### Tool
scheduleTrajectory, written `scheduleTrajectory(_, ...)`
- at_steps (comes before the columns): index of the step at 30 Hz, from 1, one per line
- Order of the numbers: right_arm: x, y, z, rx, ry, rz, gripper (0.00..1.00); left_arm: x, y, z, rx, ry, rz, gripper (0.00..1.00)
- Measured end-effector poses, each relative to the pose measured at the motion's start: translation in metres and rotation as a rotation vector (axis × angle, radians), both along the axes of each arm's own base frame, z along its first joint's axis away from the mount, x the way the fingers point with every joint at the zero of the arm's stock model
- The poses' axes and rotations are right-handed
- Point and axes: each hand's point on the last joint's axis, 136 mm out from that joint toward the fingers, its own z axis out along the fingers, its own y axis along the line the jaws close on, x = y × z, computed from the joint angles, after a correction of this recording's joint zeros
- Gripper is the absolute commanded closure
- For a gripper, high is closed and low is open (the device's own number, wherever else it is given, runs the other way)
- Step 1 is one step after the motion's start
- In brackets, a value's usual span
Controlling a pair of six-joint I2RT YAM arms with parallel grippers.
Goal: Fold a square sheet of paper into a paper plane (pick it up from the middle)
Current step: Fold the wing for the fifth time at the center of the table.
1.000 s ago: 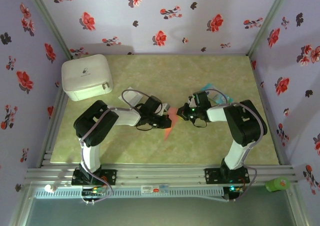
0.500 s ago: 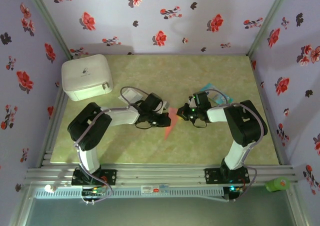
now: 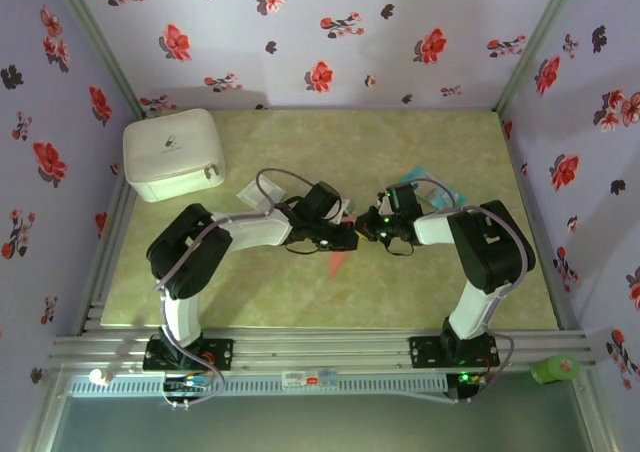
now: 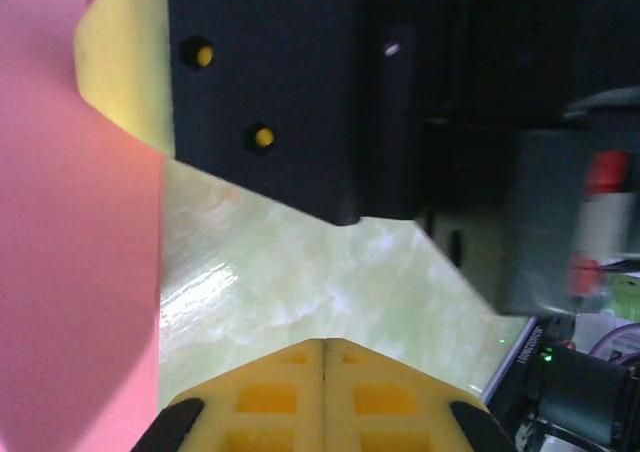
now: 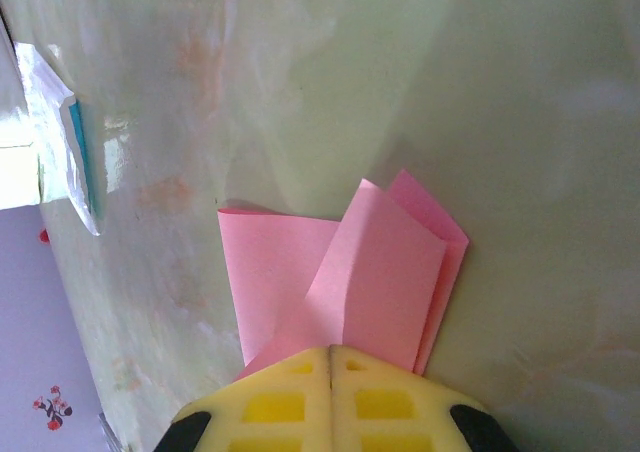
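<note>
The salmon-pink sheet of paper [image 5: 340, 272] lies partly folded on the green table, with two flaps overlapping and one lifted. In the top view its lower tip [image 3: 338, 260] shows below my left gripper and a bit more above it. My right gripper [image 5: 330, 352] is shut, its yellow fingertips lying over the paper's near edge; I cannot tell whether any paper is pinched. My left gripper [image 4: 325, 344] is shut with nothing between its fingers, just above the table beside the pink paper [image 4: 80, 232]. It faces the right gripper's black body [image 4: 270, 92] closely. The two grippers nearly meet at the table's middle [image 3: 356, 230].
A white box [image 3: 172, 154] stands at the back left. A pale translucent packet [image 3: 256, 190] lies behind the left arm. A teal-and-white packet [image 3: 440, 194] lies behind the right gripper, also at the left edge of the right wrist view [image 5: 62, 122]. Flowered walls enclose the table.
My left gripper has moved right across the paper, up to the right gripper, covering more of the pink sheet. The right arm has not moved.
</note>
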Motion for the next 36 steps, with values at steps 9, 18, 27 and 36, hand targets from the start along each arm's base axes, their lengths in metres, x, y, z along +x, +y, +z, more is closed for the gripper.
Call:
scheduleTrajectory(9, 0.0, 0.0, 0.0, 0.0, 0.0, 0.0, 1.0, -0.004, 0.005, -0.032, 0.063, 0.043, 0.005, 0.96)
scheduleTrajectory(18, 0.0, 0.0, 0.0, 0.001, -0.003, 0.0, 1.0, -0.014, 0.016, -0.041, 0.059, 0.033, 0.007, 0.94)
scheduleTrajectory(27, 0.0, 0.0, 0.0, 0.0, -0.003, 0.001, 1.0, -0.031, 0.033, -0.041, 0.06, 0.051, 0.022, 0.92)
scheduleTrajectory(36, -0.001, 0.0, 0.0, -0.001, -0.004, 0.003, 1.0, -0.059, 0.057, -0.043, 0.069, 0.079, 0.027, 0.92)
